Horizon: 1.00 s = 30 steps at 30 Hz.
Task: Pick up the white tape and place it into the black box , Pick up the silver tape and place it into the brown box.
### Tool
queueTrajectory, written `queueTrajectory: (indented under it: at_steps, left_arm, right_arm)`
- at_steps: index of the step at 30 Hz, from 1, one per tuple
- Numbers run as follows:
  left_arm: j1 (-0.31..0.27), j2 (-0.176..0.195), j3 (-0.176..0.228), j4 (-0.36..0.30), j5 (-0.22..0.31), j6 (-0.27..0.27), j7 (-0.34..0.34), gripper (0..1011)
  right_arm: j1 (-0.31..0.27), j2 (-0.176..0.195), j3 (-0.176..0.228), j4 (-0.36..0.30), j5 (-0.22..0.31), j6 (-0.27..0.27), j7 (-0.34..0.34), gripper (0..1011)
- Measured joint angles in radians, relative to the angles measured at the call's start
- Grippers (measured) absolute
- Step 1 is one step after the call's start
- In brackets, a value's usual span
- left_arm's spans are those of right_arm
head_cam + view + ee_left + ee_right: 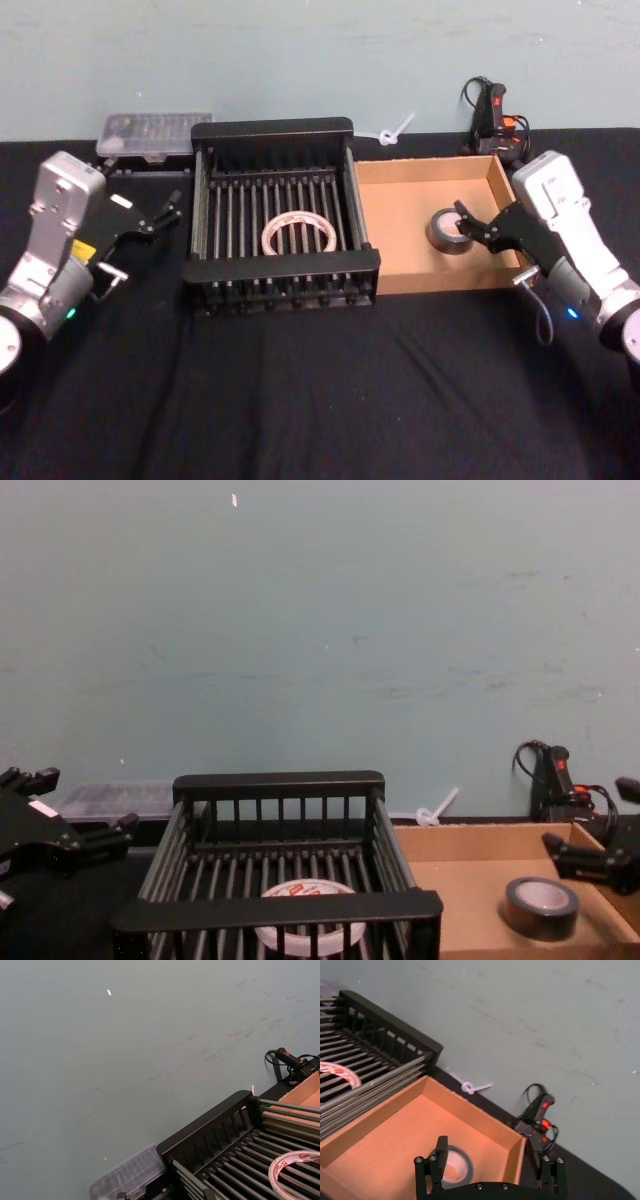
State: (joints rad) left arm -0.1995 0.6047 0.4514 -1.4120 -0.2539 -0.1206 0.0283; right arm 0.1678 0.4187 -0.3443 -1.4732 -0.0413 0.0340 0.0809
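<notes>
The white tape (268,238) lies flat on the slatted floor of the black box (272,128); it also shows in the left wrist view (280,1160), the right wrist view (340,1069) and the chest view (310,890). The silver tape (442,232) lies flat on the floor of the brown box (400,215), near its right wall (541,907) (465,1160). My right gripper (470,225) hangs open over the box's right side, just beside and above the silver tape, holding nothing (492,1160). My left gripper (165,212) is open and empty, left of the black box.
A clear plastic case (155,133) sits behind the black box's left corner. A white zip tie (395,130) and a black-and-red tool with a cable (495,115) lie behind the brown box. Black cloth covers the table (320,400).
</notes>
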Motion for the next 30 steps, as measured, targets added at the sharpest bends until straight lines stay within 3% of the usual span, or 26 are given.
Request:
queueTrajectory:
  at_steps: [15,30]
  left_arm:
    - [0.000,0.000,0.000,0.000,0.000,0.000,0.000,1001]
    - [0.000,0.000,0.000,0.000,0.000,0.000,0.000,1001]
  right_arm:
    - [-0.019,-0.040,0.029,0.012,-0.006,-0.001,0.024,1002]
    - [-0.018,-0.036,0.024,0.011,-0.006,-0.002,0.024,1002]
